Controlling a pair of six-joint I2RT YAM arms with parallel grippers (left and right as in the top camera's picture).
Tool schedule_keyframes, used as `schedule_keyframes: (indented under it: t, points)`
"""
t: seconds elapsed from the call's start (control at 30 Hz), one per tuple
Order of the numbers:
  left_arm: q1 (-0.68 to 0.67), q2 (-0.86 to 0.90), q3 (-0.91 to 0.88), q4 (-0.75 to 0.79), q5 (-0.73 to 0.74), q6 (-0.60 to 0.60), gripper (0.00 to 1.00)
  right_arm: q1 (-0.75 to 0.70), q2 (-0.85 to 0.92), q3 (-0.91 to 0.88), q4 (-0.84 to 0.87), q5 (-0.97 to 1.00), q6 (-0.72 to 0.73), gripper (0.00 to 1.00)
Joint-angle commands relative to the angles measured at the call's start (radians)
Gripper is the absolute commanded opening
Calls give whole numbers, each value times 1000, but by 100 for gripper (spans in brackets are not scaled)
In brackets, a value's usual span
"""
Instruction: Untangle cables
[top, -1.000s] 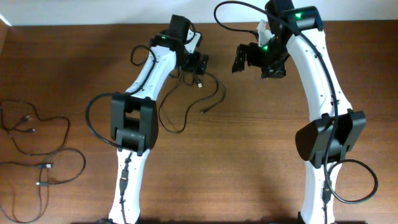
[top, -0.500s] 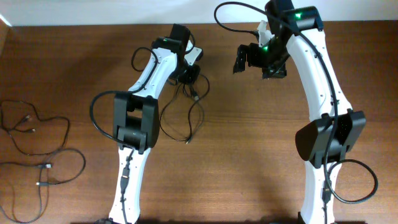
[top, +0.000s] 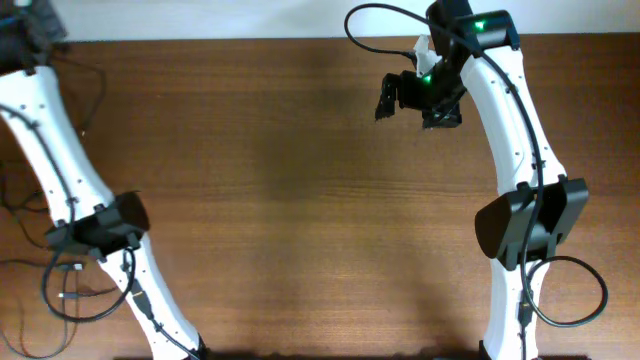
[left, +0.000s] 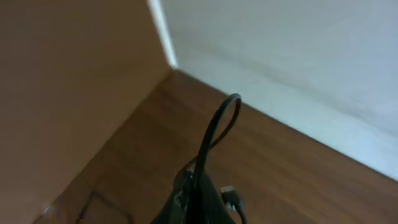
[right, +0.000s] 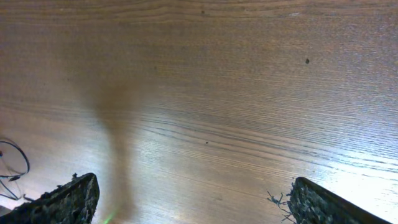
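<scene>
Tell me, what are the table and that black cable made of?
The table looks like wood: it is brown, with wavy grain lines all along it and a soft shine where the light falls. It could also be a wood-look surface. The cable seems to have a smooth black plastic or rubber coat, because it curves into a loop without creasing. That picture is blurry, so this is a guess.

Robotics lab setup, wood-grain table (top: 300, 220), plain white wall (left: 292, 43), left arm (top: 50, 130), right arm (top: 512, 110)
</scene>
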Motion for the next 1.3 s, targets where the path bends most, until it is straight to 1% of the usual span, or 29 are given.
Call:
schedule_keyframes:
  t: [0.0, 0.03, 0.07, 0.1, 0.17, 0.2, 0.23, 0.27, 0.3, 0.37, 0.4, 0.43, 0.47, 0.5, 0.53, 0.57, 0.63, 0.7, 0.73, 0.77, 0.8, 0.9, 1.0, 1.2, 1.23, 1.27]
  points:
    - [98, 8, -116, 5, 78, -57, 0, 18, -24, -5, -2, 10, -11, 99]
    - [112, 8, -194, 18, 91, -57, 5, 27, -24, -5, -2, 10, -11, 99]
    - [120, 8, -274, 43, 91, -57, 64, 39, -24, -5, -2, 10, -11, 99]
    - [122, 8, -332, 60, 92, -57, 99, 45, -24, -5, -2, 10, -11, 99]
    - [122, 8, -364, 47, 92, -57, 99, 51, -24, -5, -1, 20, -11, 99]
    - [120, -11, -354, 44, 139, -56, 99, 51, -24, -5, -1, 25, -11, 99]
    - [119, -44, -341, 35, 190, -56, 99, 51, -24, -5, 0, 37, -11, 99]
    - [117, -100, -323, 36, 220, -56, 99, 51, -24, -5, 1, 36, -11, 99]
    - [117, -121, -320, 43, 223, -56, 100, 51, -24, -5, 2, 36, -11, 99]
    - [117, -212, -319, 70, 297, -56, 99, 51, -24, -5, 2, 36, -11, 99]
    - [116, -264, -319, 55, 369, -56, 99, 51, -24, -5, 1, 32, -8, 90]
    - [110, -324, -319, 48, 415, -55, 99, 51, -31, -2, 0, 24, -8, 84]
    - [96, -393, -319, 42, 423, -56, 99, 51, -49, 3, -2, 30, -15, 84]
    - [68, -496, -319, 16, 422, -56, 100, 51, -89, 16, -5, 34, -45, 84]
    - [48, -559, -319, -14, 422, -56, 100, 51, -129, 30, -8, 36, -64, 84]
    - [23, -640, -319, -61, 422, -56, 99, 49, -207, 41, -18, 45, -80, 85]
    - [3, -708, -319, -130, 422, -56, 99, 49, -344, 42, -60, 168, -82, 86]
    - [3, -728, -319, -199, 423, -57, 99, 49, -457, 42, -110, 256, -82, 90]
    - [3, -727, -320, -239, 425, -57, 99, 49, -503, 42, -135, 265, -82, 96]
    - [3, -727, -320, -269, 425, -57, 99, 49, -541, 42, -165, 265, -82, 99]
    - [3, -727, -320, -289, 422, -56, 99, 49, -562, 42, -167, 265, -82, 99]
    - [4, -727, -320, -428, 421, -56, 99, 50, -568, 42, -167, 264, -82, 99]
    - [4, -727, -320, -428, 421, -56, 99, 50, -568, 42, -166, 208, -81, 99]
    - [4, -727, -320, -428, 421, -56, 99, 50, -566, 42, -161, 219, -82, 99]
    - [4, -727, -320, -428, 421, -56, 99, 54, -565, 40, -112, 246, -85, 99]
    - [4, -727, -320, -428, 421, -56, 99, 65, -565, 34, -73, 246, -119, 99]
